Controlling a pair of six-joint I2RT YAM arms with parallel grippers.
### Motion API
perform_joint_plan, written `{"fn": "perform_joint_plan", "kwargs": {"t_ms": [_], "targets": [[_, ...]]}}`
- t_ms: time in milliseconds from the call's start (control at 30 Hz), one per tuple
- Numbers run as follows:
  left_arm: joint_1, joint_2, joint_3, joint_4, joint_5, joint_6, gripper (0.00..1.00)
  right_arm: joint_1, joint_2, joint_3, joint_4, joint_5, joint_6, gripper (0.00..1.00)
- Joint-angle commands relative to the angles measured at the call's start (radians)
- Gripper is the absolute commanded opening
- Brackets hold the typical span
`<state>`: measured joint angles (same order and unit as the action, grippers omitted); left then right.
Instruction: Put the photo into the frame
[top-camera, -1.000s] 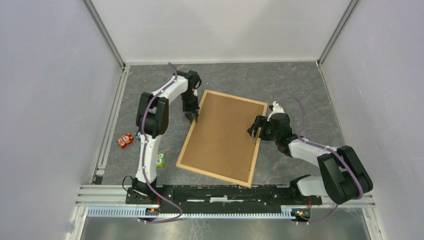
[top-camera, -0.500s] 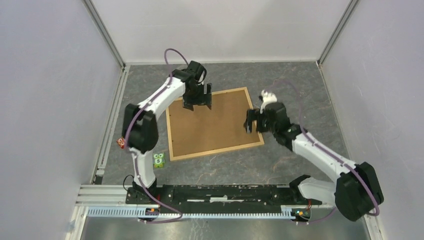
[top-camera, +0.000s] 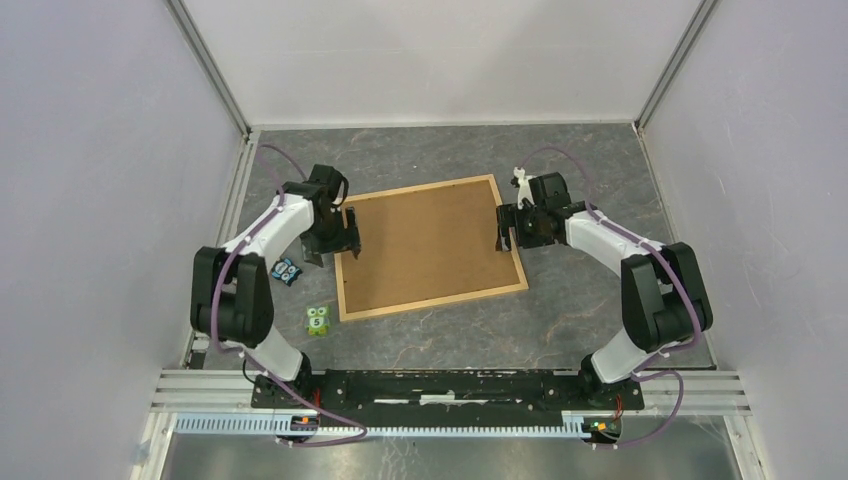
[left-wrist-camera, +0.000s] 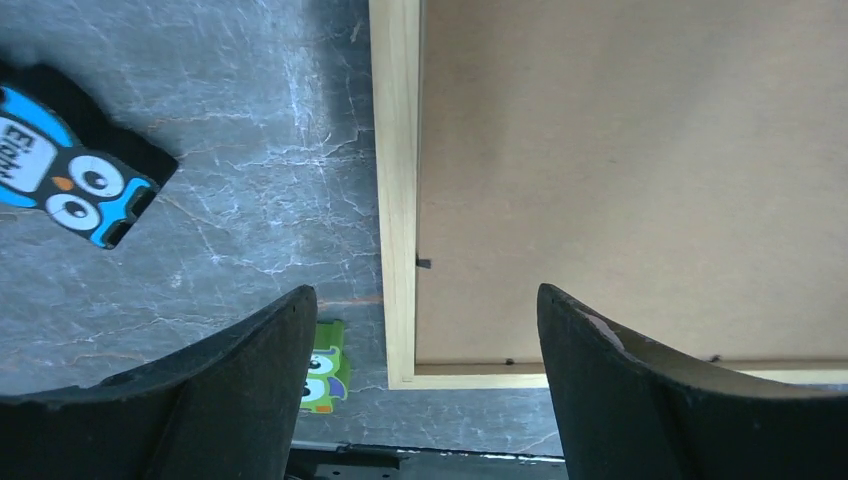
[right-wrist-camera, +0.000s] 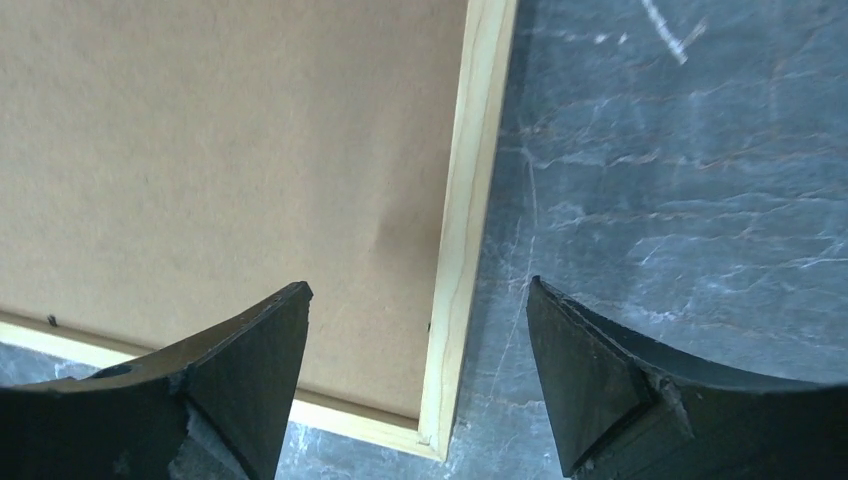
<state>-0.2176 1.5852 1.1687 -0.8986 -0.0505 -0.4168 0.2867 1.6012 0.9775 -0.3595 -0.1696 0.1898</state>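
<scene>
The frame (top-camera: 430, 297) of thin pale wooden strips lies flat mid-table, back side up, with a plain brown backing board (top-camera: 425, 245) filling it. The photo is hidden. My left gripper (top-camera: 340, 240) hangs open over the frame's left strip (left-wrist-camera: 395, 180), one finger over the table and the other over the board (left-wrist-camera: 640, 170). My right gripper (top-camera: 505, 228) hangs open over the right strip (right-wrist-camera: 470, 200) near a corner, board (right-wrist-camera: 220, 140) to one side. Neither holds anything.
A blue owl card (top-camera: 287, 270) (left-wrist-camera: 70, 175) lies just left of the frame by my left arm. A green owl tile (top-camera: 318, 320) (left-wrist-camera: 325, 365) sits off the frame's near left corner. Enclosure walls ring the table; a metal rail (top-camera: 440, 385) runs along the near edge.
The frame has turned from a steep slant to lie nearly square. My left gripper has opened and gone from the far edge to the left strip. The right gripper has shifted along the right strip.
</scene>
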Motion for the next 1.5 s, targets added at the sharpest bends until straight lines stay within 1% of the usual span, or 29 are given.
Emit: {"fn": "perform_joint_plan", "kwargs": {"t_ms": [0,67,133,200,233,300,433,467,667,800,1100,1200,1467], "targets": [[0.007,0.073,-0.006,0.05,-0.016,0.045,0.86,0.004,-0.002,-0.021,-0.018,-0.062,-0.026,0.83],[0.015,0.102,-0.012,0.056,-0.036,0.035,0.82,0.003,-0.009,-0.029,-0.02,-0.04,-0.031,0.79],[0.022,0.116,-0.025,0.077,-0.035,0.034,0.75,0.003,-0.012,-0.023,-0.035,-0.013,-0.044,0.76],[0.024,0.118,-0.046,0.105,-0.037,0.039,0.64,0.003,-0.009,-0.007,-0.059,0.023,-0.067,0.69],[0.024,0.118,-0.054,0.111,-0.043,0.041,0.59,0.003,-0.006,0.002,-0.074,0.04,-0.075,0.64],[0.024,0.122,-0.062,0.116,-0.062,0.051,0.52,0.004,-0.009,0.006,-0.081,0.052,-0.09,0.59],[0.024,0.135,-0.064,0.122,-0.077,0.062,0.43,0.003,-0.003,0.004,-0.087,0.054,-0.1,0.42],[0.024,0.139,-0.066,0.125,-0.078,0.062,0.42,0.004,0.001,0.003,-0.096,0.056,-0.1,0.39],[0.024,0.157,-0.066,0.127,-0.081,0.061,0.39,0.006,-0.016,-0.033,-0.108,0.073,-0.1,0.39],[0.025,0.16,-0.07,0.127,-0.08,0.057,0.35,0.005,-0.002,-0.046,-0.097,0.068,-0.1,0.36],[0.024,0.16,-0.078,0.128,-0.081,0.054,0.35,0.008,0.028,-0.056,-0.06,0.052,-0.094,0.35],[0.024,0.16,-0.081,0.127,-0.076,0.053,0.35,0.007,0.037,-0.053,-0.049,0.07,-0.094,0.35],[0.023,0.159,-0.086,0.129,-0.073,0.053,0.35,0.008,0.058,-0.048,-0.051,0.059,-0.09,0.34]]}}
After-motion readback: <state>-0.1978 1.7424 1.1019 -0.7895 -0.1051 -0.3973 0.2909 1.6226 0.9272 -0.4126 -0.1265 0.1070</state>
